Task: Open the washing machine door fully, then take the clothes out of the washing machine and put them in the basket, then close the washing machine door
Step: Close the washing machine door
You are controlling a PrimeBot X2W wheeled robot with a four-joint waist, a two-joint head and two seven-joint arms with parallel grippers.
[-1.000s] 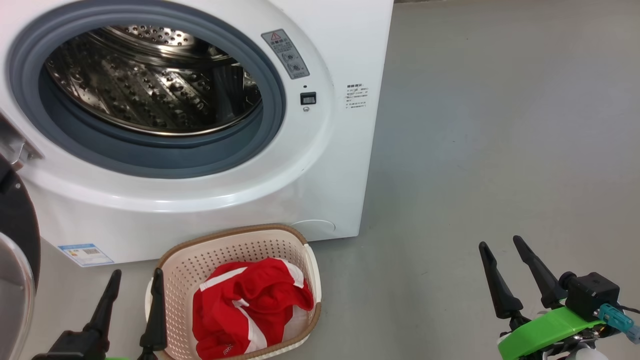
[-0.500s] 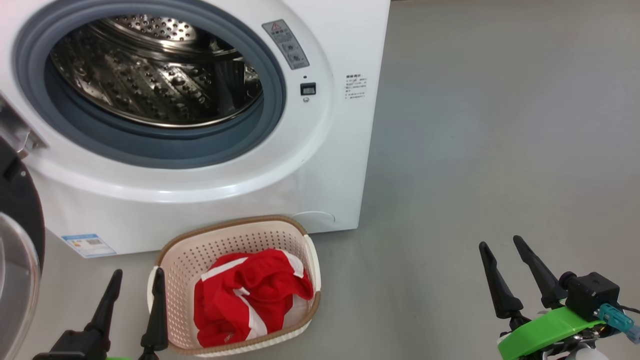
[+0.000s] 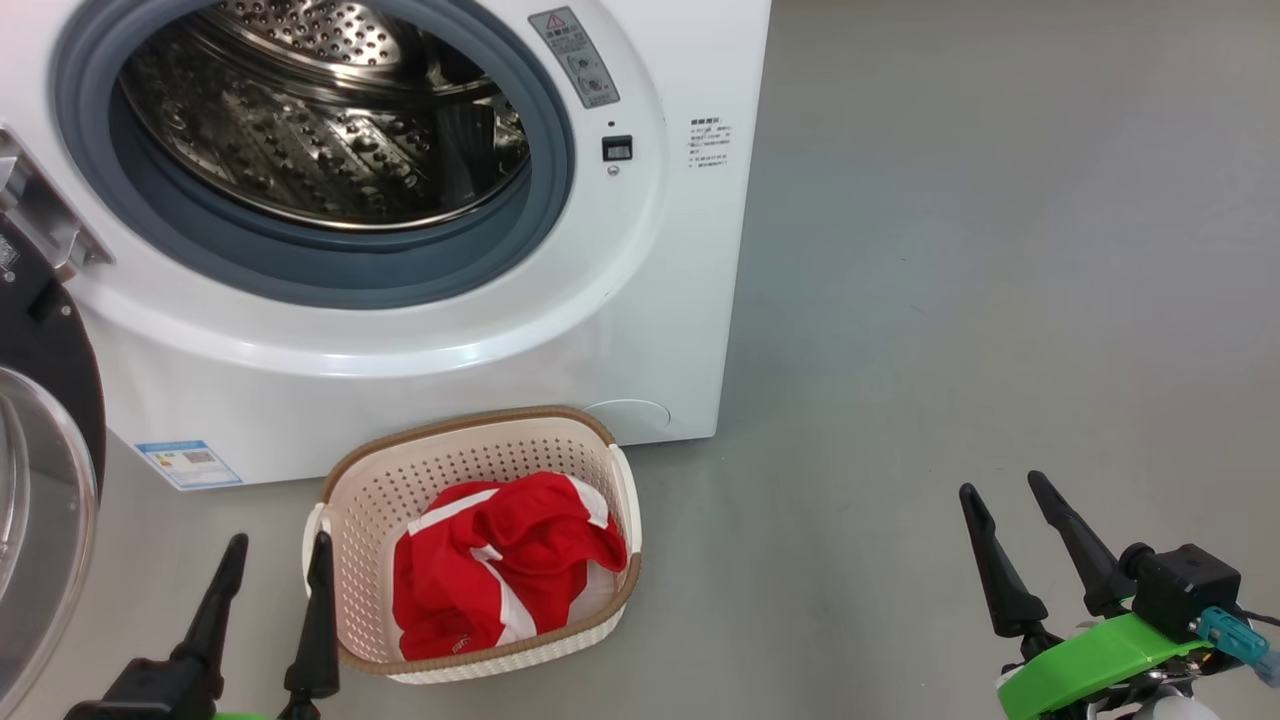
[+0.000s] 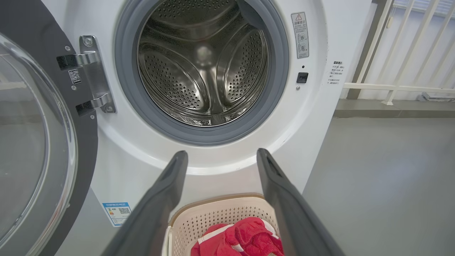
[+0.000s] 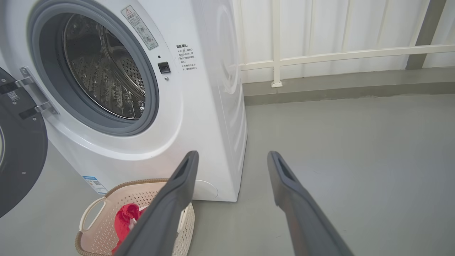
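Since a second ago the head camera is pulling back, so the big white front-loading washing machine (image 3: 640,330) and the small cream perforated plastic basket (image 3: 460,425) are sliding up the head view, themselves unmoved. The bright red white-striped clothes (image 3: 500,560) are lying in that basket, just near of the machine, while the left gripper (image 3: 280,540) and right gripper (image 3: 1000,485) are hovering low, fingers spread, holding nothing. Left wrist view is showing the perforated steel drum (image 4: 199,71) bare and the round glossy black-framed glass door (image 4: 35,21) swung wide left, probably kept so for unloading. Right wrist view is showing grey floor (image 5: 355,142) beyond parted fingers; closing the door apparently remains.
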